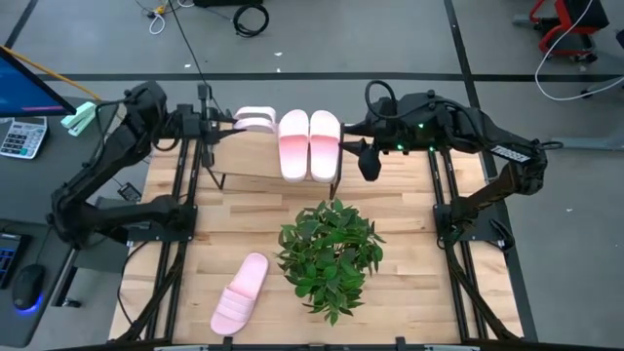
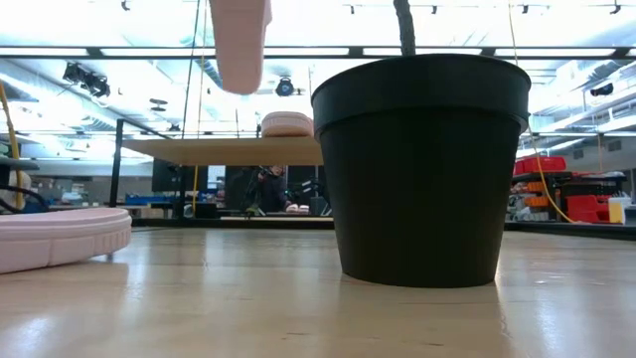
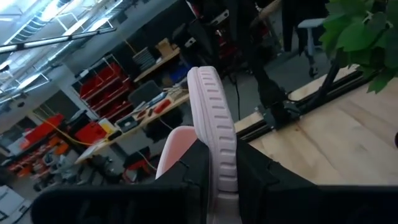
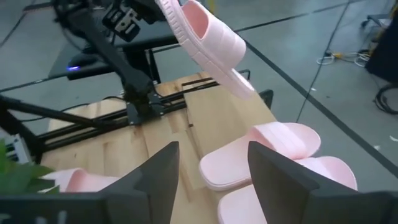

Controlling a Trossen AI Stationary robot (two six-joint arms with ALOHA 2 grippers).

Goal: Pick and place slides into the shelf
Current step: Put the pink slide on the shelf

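L jaws clamped on slide [image 3: 214, 118] on edge above shelf [image 1: 255, 156] | R jaws [image 4: 208, 163] half open, empty | risk: tilted release, slide tips off edge

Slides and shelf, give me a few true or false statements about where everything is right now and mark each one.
1. The left gripper is shut on a slide, held on its edge above the shelf. True.
2. Two slides already lie side by side on the shelf. True.
3. All four slides are on the shelf. False: one slide still lies on the tabletop beside the potted plant.
4. The right gripper holds a slide. False: its fingers are open and empty, next to the two shelved slides.
5. The potted plant stands on the shelf. False: it stands on the tabletop, nearer the front.
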